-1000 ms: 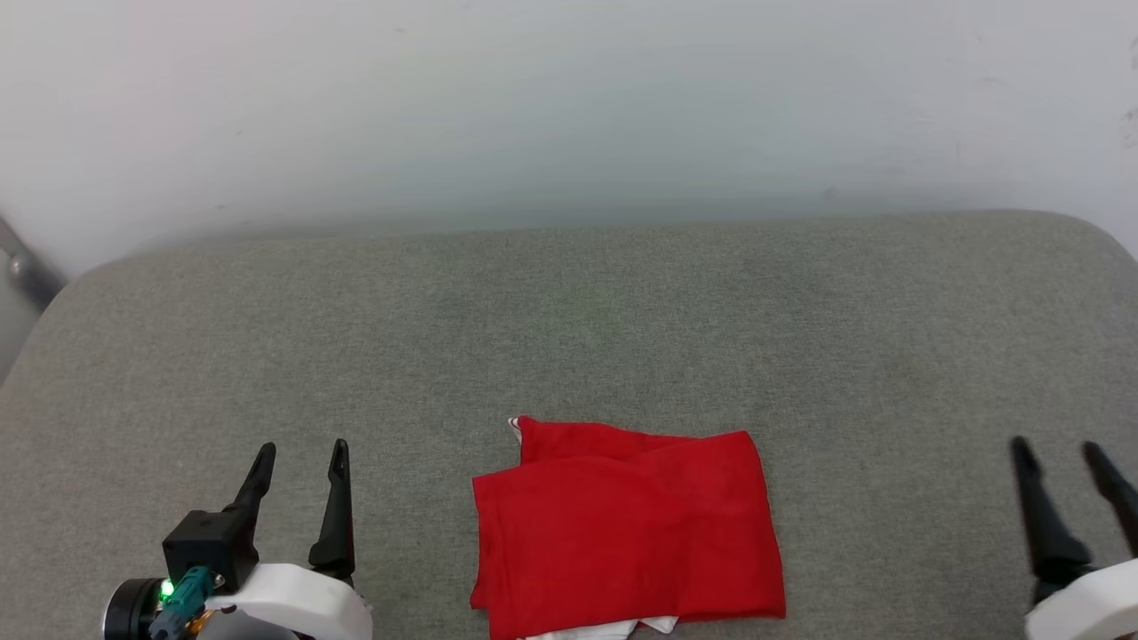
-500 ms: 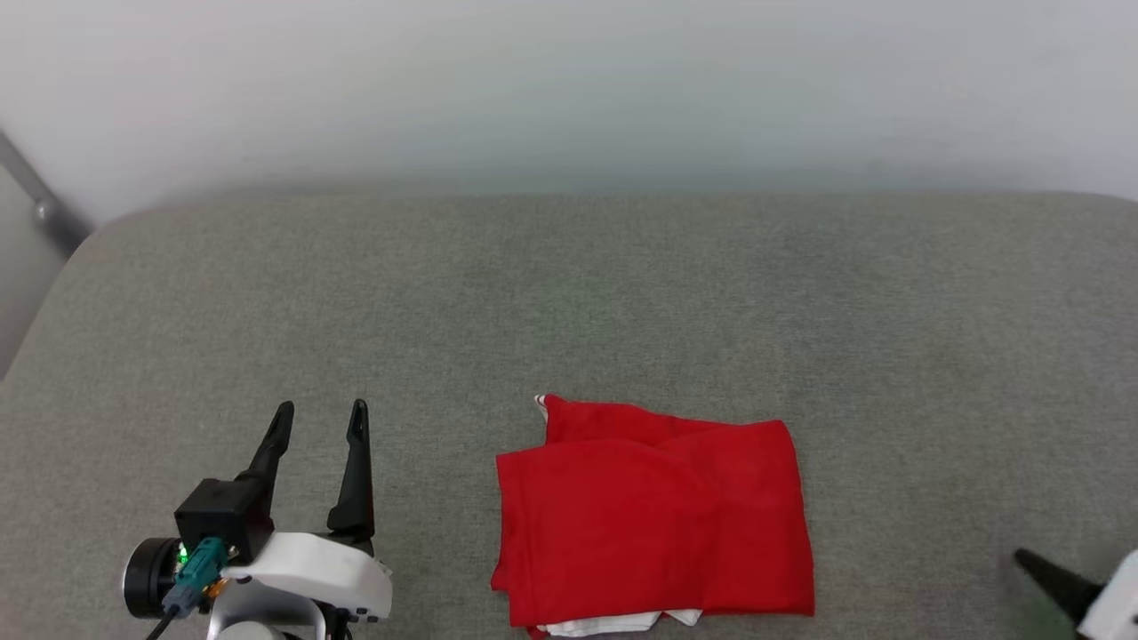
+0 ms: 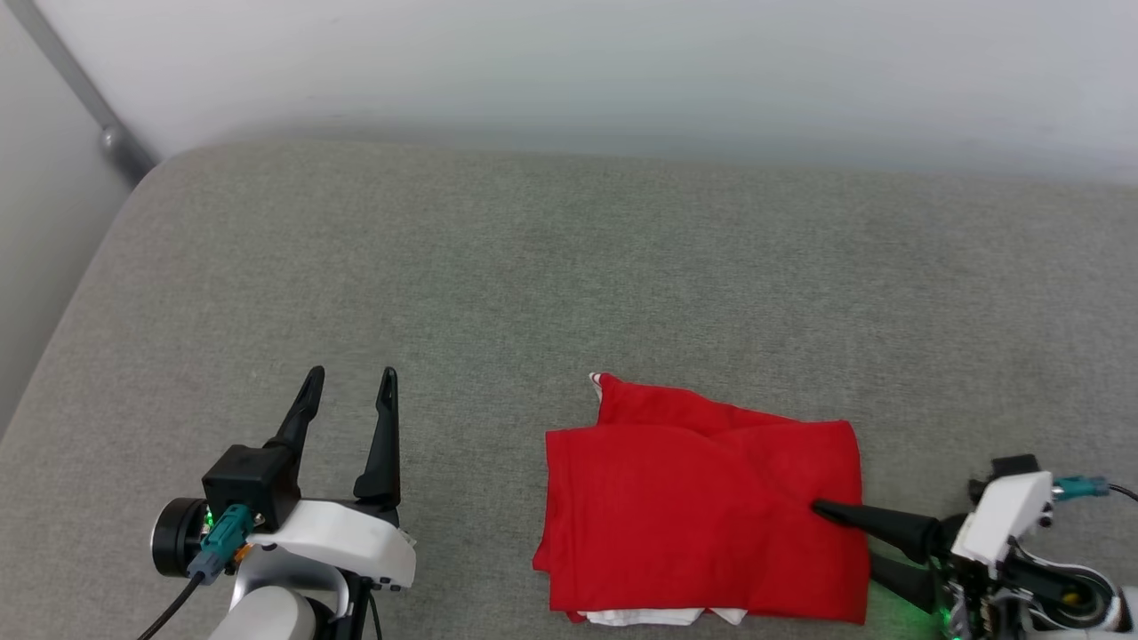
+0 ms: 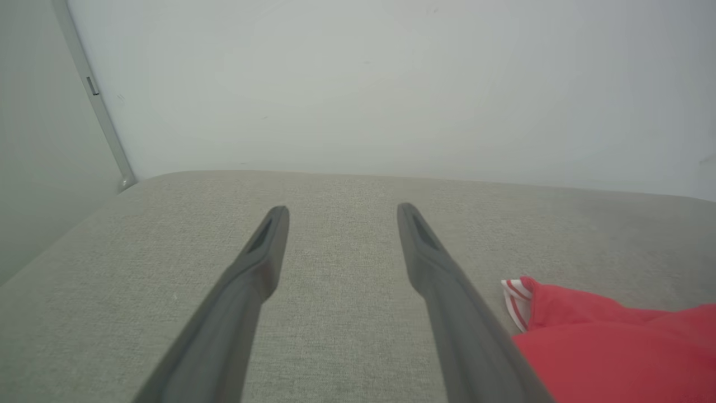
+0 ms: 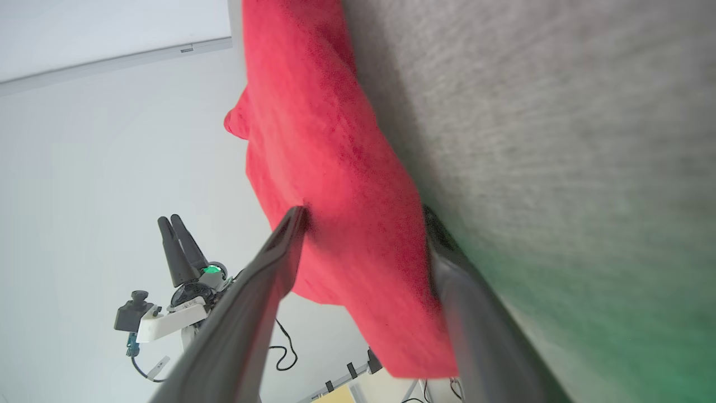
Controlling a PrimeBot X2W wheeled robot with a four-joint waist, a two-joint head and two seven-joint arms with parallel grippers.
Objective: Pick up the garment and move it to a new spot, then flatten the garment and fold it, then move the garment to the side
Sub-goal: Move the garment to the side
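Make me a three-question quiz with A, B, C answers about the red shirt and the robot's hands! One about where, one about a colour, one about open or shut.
1. Where does the folded red shirt lie?
A. on the grey cushion
B. on the floor
C. on a hanger

2. What colour is the layer peeking out at the shirt's near edge?
A. blue
B. white
C. yellow

3. How do the right gripper's jaws stand?
A. shut, far from the shirt
B. shut on a cup
C. open, either side of the shirt's edge

Answers:
1 A: grey fabric surrounds it in the head view.
2 B: the layer shows white under the red.
3 C: the right wrist view shows red cloth between the two fingers.
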